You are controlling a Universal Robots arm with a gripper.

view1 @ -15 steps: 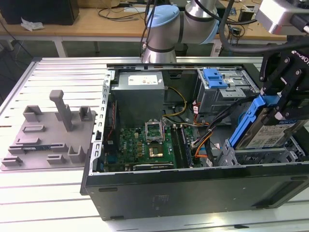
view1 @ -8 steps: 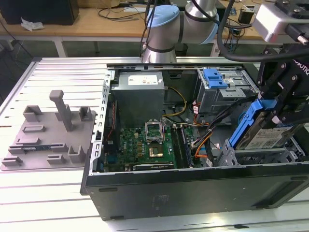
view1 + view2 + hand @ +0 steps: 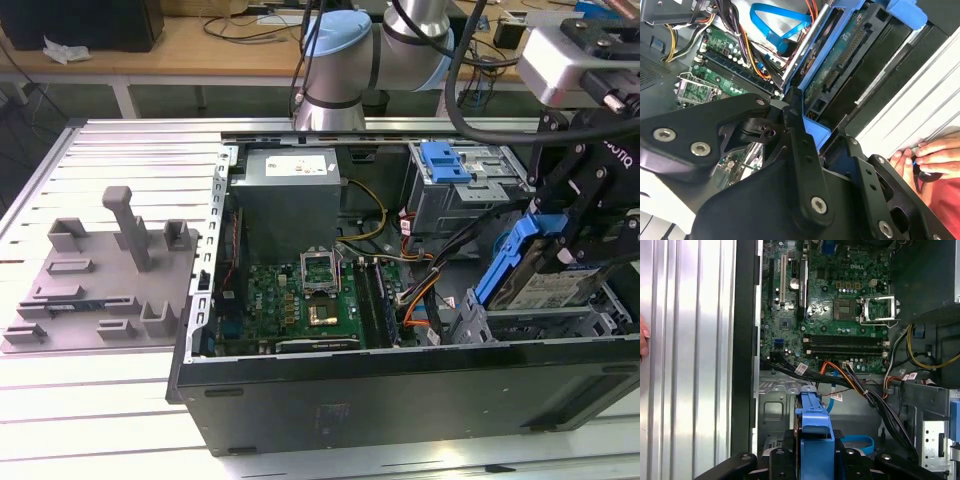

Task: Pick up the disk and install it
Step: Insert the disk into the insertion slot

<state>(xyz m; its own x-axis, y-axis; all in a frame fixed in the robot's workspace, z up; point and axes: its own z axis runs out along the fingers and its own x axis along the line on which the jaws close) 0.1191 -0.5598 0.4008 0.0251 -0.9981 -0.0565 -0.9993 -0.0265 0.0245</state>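
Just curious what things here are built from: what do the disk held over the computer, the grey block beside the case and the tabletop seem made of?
Disk: silvery, seemingly metal body; its frame looks like glossy blue plastic. Grey block: probably matte plastic, uniform colour. Tabletop: ribbed, shiny, likely aluminium.

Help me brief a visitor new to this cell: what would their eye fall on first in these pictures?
Most striking is the open computer case lying on its side, its green motherboard exposed in the middle of the exterior view. At that view's right, the gripper holds the disk, tilted, in its blue carrier frame. In the second wrist view a person's hand lies near the case.
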